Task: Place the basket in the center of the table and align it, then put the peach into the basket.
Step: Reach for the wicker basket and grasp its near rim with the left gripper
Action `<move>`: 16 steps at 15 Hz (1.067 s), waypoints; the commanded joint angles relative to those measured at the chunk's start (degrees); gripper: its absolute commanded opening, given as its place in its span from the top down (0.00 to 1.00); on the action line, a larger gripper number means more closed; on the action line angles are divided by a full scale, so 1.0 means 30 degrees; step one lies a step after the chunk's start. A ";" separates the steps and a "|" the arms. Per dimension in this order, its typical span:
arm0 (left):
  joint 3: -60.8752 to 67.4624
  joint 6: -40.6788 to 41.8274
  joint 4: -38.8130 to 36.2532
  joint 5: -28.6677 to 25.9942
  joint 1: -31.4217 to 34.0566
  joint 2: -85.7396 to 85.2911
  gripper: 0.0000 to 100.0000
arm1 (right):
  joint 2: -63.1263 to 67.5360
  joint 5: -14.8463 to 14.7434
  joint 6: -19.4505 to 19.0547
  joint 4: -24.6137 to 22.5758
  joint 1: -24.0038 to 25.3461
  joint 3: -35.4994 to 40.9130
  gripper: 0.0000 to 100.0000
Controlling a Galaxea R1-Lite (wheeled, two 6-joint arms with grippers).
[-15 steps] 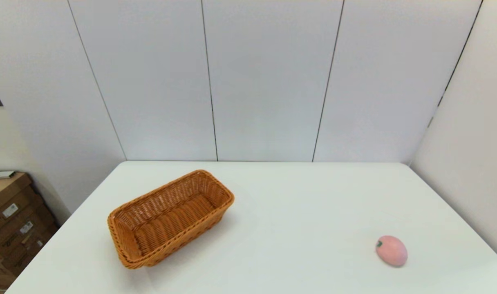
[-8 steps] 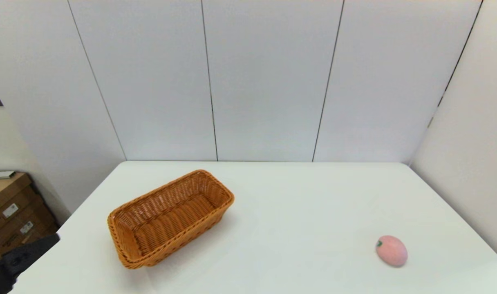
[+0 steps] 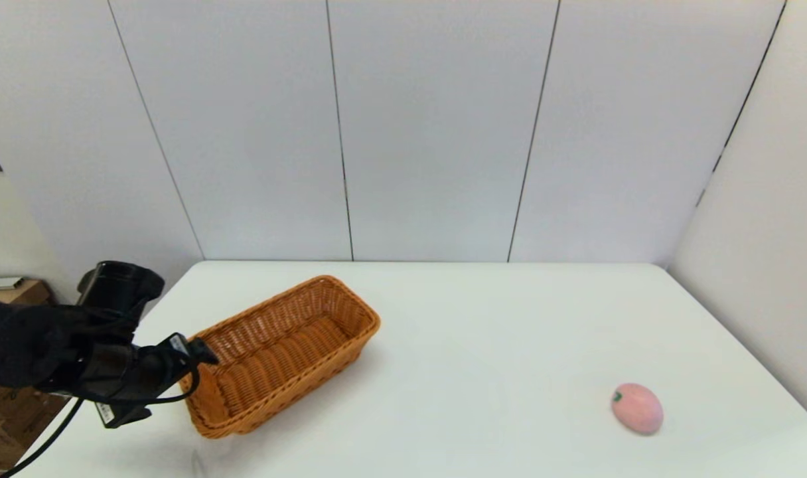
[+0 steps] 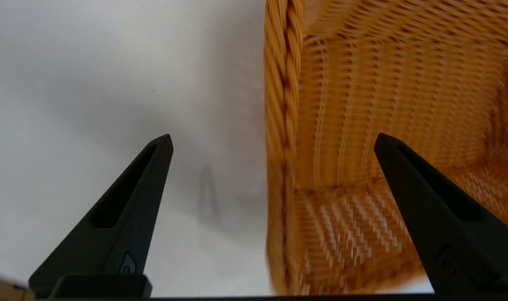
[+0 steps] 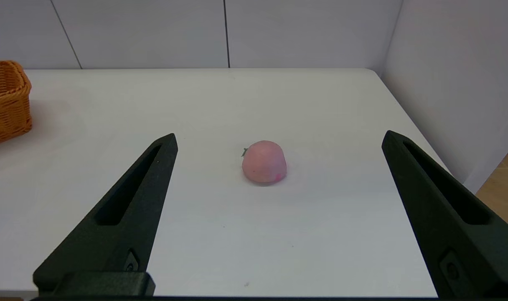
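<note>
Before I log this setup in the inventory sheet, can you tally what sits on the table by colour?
Orange-brown: 1, the basket, lying skewed toward the table's left side.
Pink: 1, the peach, near the right front edge.
Total: 2.
Not counted: the left hand, open astride the basket's rim, and the right hand, open short of the peach.

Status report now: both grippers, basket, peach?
Left gripper open, straddling orange-brown wicker basket rim. Right gripper open, parked short of pink toy peach. Path unobstructed.
</note>
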 commanded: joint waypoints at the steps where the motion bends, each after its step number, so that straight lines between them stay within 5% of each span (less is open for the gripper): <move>1: -0.1790 -0.1077 -0.0030 -0.1455 -0.0057 0.4072 0.00 | -0.0005 -0.0009 -0.0002 -0.0007 0.0007 0.0000 0.00; 4: -0.1878 -0.1253 -0.0030 -0.1836 -0.0321 0.4130 0.00 | 0.0024 -0.0009 0.0027 -0.0007 0.0007 0.0000 0.00; 5: -0.1878 -0.1429 -0.0030 -0.1836 -0.0350 0.4101 1.00 | -0.0005 -0.0009 0.0027 -0.0007 0.0007 0.0000 0.00; 11: -0.1731 -0.1399 -0.0001 -0.1895 -0.0731 0.2636 1.00 | 0.0024 -0.0009 0.0027 -0.0007 0.0007 0.0000 0.00; 16: -0.1409 -0.1311 -0.0001 -0.1953 -0.3192 -0.0469 1.00 | -0.0005 -0.0009 0.0056 -0.0007 0.0007 0.0000 0.00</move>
